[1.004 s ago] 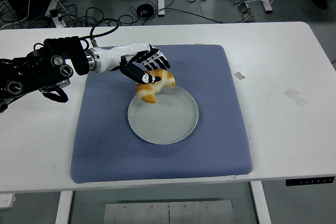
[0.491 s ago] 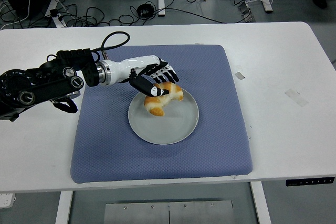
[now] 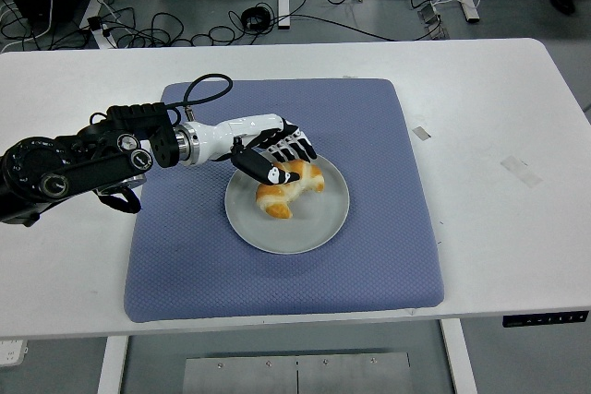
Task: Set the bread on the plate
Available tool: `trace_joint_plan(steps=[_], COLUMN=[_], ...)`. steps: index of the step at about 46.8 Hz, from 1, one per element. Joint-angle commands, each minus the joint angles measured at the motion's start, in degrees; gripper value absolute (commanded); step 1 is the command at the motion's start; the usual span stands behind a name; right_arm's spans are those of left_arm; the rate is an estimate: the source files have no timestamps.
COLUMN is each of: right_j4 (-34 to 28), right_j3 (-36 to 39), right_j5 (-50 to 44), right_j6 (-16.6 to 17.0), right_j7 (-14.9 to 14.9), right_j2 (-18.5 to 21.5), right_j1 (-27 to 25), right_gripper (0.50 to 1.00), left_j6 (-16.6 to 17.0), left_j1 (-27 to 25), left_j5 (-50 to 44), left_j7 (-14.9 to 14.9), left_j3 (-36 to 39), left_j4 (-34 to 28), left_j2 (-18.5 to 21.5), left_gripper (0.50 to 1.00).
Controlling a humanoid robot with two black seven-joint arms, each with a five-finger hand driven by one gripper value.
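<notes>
A golden croissant-shaped bread [image 3: 284, 193] is over the upper left part of the round grey plate [image 3: 314, 226], at or just above its surface. My left hand [image 3: 280, 157] comes in from the left and is curled over the bread's top, fingers and thumb still closed on it. The plate sits in the middle of the blue mat [image 3: 277, 265]. Part of the bread is hidden under the fingers. The right arm is out of view.
The blue mat covers the centre of the white table [image 3: 499, 136]. Two small tape pieces [image 3: 421, 133] lie on the table right of the mat. Cables run over the floor beyond the table's far edge.
My left hand has carried the bread down and to the right, from above the plate's upper left rim to over the plate's surface. The forearm followed it.
</notes>
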Motion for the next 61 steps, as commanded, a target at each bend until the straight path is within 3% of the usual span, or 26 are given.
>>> trace_joint_plan(steps=[1,30,43,61], right_j4=[0.0,0.0,0.0,0.0], right_j3=[0.0,0.0,0.0,0.0], right_j5=[0.0,0.0,0.0,0.0], right_j6=[0.0,0.0,0.0,0.0], right_j7=[0.0,0.0,0.0,0.0], right_j2=[0.0,0.0,0.0,0.0], right_j1=[0.0,0.0,0.0,0.0], right_gripper=[1.000,1.000,1.000,1.000], left_j6=[0.1,0.2,0.9,1.0], left_j1=[0.1,0.7,0.7,0.7], left_j5=[0.0,-0.1,-0.6,-1.0], left_j7=[0.0,0.0,0.0,0.0], left_j3=[0.0,0.0,-0.1,-0.4], left_j4=[0.0,0.1,0.1,0.1], left_j2=[0.1,0.8,1.0,1.0], left_gripper=[0.661,0.719,0.804,0.883])
